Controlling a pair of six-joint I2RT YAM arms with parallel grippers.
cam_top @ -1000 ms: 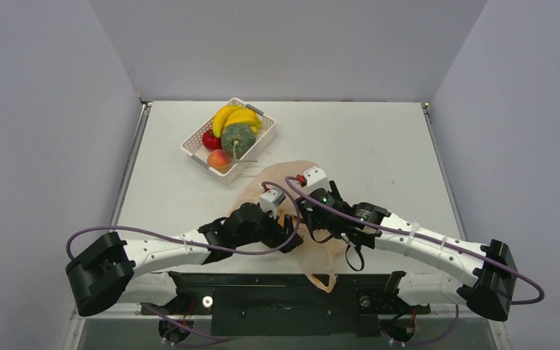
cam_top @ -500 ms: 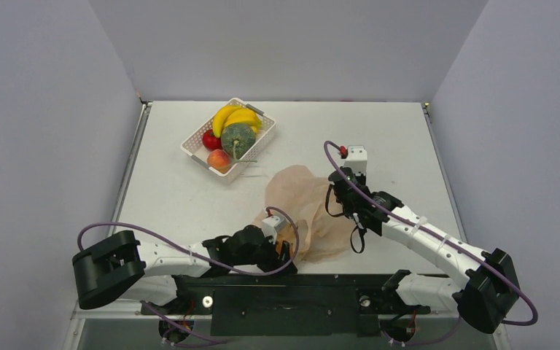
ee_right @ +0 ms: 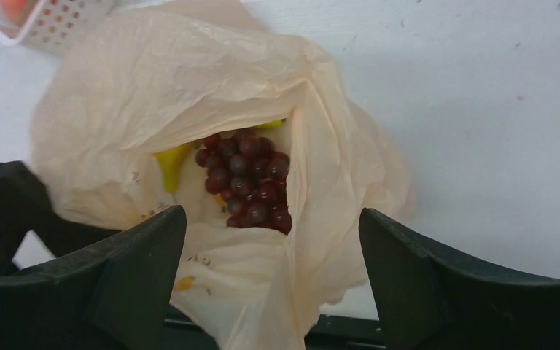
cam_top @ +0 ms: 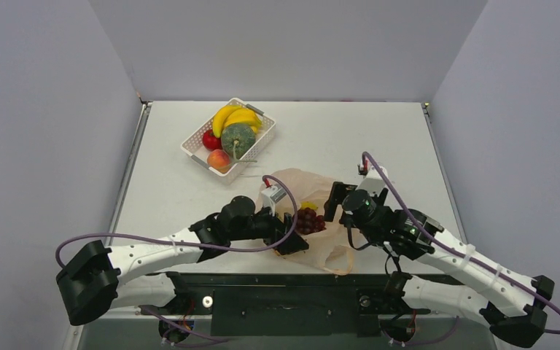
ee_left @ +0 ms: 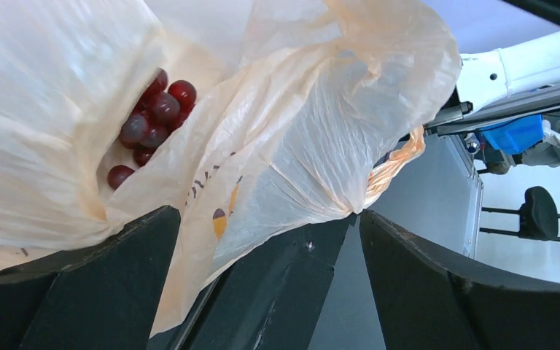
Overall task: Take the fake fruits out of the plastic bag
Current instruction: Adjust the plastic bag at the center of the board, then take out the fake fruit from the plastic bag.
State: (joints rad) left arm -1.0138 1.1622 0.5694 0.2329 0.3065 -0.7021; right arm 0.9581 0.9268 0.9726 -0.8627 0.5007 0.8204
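The right gripper (ee_right: pixel 271 217) hangs with its jaws spread wide and nothing between them, looking down at a slant into the open mouth of the thin, crinkly, translucent pale-orange plastic bag (ee_right: pixel 153 87). In the centre of the right wrist view lies the dark purple grape bunch (ee_right: pixel 248 182), with a small yellow plastic fruit (ee_right: pixel 169 164) tucked at its upper left, half under the film. The left gripper (ee_left: pixel 266 219) is also wide apart. Bag film spills across the lower left of the left wrist view and drapes over one finger (ee_left: pixel 80 292), but the jaws do not pinch it.

The bag rests on the white worktop (ee_right: pixel 481 87) in the lower middle of the top view, between the two arms. The step in hand looks like lifting out the grapes.

To do it well, the left gripper should first close on the near lip, so the mouth does not collapse or lift with the fruit. The right gripper should then descend straight over the bunch and close low around its bulk, clear of the fold on the right. The glossy, knobbly grapes may slip, and the film will likely cling.

Well apart at the upper left of the top view, the white latticed plastic basket (cam_top: pixel 193 153) holds yellow bananas (cam_top: pixel 235 115), a red apple-like ball (cam_top: pixel 210 139), a dark green stemmed melon (cam_top: pixel 238 138) and an orange-pink peach (cam_top: pixel 219 158).
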